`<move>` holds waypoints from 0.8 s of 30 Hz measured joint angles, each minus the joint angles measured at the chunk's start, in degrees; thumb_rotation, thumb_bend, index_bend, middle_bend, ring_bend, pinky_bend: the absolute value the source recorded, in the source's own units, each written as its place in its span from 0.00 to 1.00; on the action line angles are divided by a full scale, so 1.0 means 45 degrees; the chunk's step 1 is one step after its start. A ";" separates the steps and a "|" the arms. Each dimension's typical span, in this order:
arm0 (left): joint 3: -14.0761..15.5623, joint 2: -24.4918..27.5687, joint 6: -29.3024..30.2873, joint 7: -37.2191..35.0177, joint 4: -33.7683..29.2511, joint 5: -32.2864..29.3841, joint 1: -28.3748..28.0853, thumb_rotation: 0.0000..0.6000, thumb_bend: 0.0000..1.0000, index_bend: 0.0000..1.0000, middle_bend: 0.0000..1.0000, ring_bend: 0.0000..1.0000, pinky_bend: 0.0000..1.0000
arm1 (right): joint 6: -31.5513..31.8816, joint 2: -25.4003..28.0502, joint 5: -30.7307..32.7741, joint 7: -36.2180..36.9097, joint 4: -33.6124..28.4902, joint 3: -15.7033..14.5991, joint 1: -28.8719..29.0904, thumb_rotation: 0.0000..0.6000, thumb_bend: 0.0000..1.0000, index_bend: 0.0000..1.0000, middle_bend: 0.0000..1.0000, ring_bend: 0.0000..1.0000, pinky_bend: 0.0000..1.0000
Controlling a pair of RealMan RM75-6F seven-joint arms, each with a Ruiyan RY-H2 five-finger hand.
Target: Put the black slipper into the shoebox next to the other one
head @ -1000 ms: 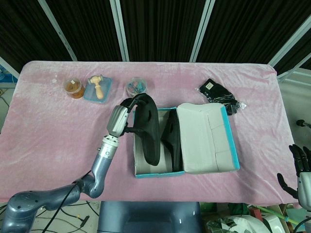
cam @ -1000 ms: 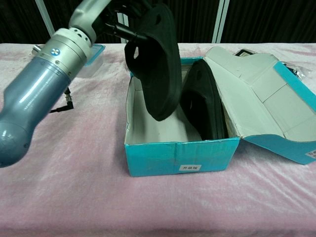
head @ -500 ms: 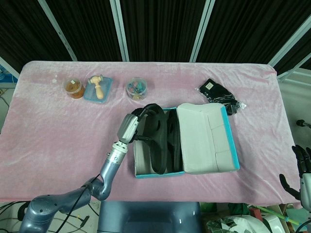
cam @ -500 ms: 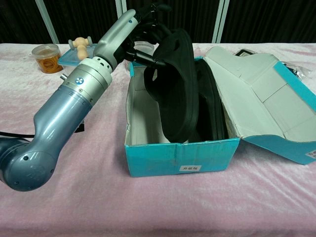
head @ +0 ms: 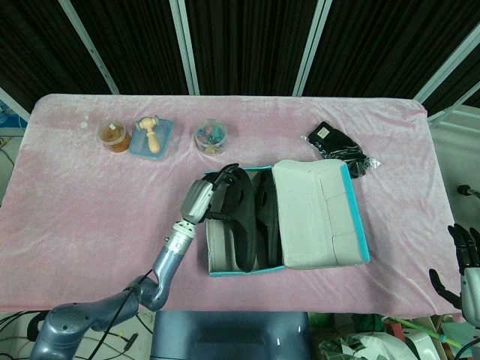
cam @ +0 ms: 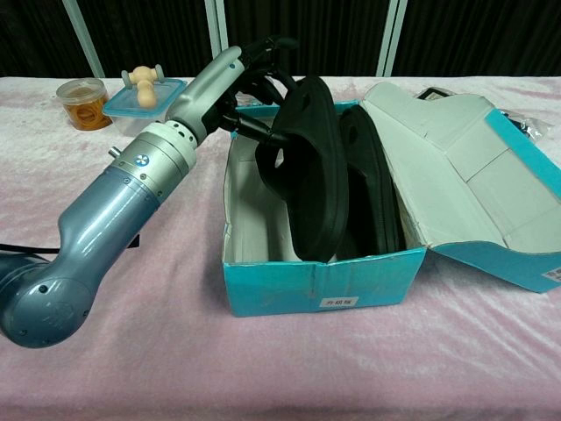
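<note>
My left hand [head: 214, 192] [cam: 250, 83] grips the black slipper [head: 238, 223] [cam: 308, 167] by its strap, over the far left end of the teal shoebox [head: 358, 241] [cam: 316, 282]. The slipper stands on edge inside the box, its lower end down in the box. It leans beside the other black slipper [head: 268, 219] [cam: 368, 180], which also stands on edge against the right wall. My right hand [head: 459, 271] hangs off the table's lower right corner, fingers apart and holding nothing.
The box's grey lid [head: 315, 214] [cam: 465, 167] lies open to the right. At the far left stand an orange jar [head: 115, 136] [cam: 83, 91], a blue tray with a wooden toy [head: 151, 136] [cam: 145, 84] and a small round tub [head: 211, 137]. A black packet [head: 337, 147] lies far right.
The left hand has lowered the slipper from above the box into it, beside the other slipper. In the last half second it sank a little further and shifted slightly left.
</note>
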 measured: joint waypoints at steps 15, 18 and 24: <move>-0.0298 0.0646 -0.1845 0.3376 -0.1022 -0.1244 -0.0004 1.00 0.00 0.05 0.44 0.33 0.27 | -0.0124 0.0004 -0.0009 -0.0193 -0.0158 0.0005 0.0057 1.00 0.24 0.03 0.07 0.00 0.08; -0.0314 0.0917 -0.2173 0.4199 -0.1447 -0.1486 0.0027 1.00 0.00 0.00 0.28 0.19 0.21 | -0.0147 0.0007 -0.0009 -0.0261 -0.0208 0.0005 0.0068 1.00 0.24 0.03 0.07 0.00 0.08; -0.0236 0.1622 -0.2398 0.5266 -0.2630 -0.1701 0.0226 1.00 0.00 0.00 0.03 0.00 0.06 | -0.0143 0.0020 -0.0049 -0.0370 -0.0296 -0.0002 0.0076 1.00 0.24 0.03 0.07 0.00 0.08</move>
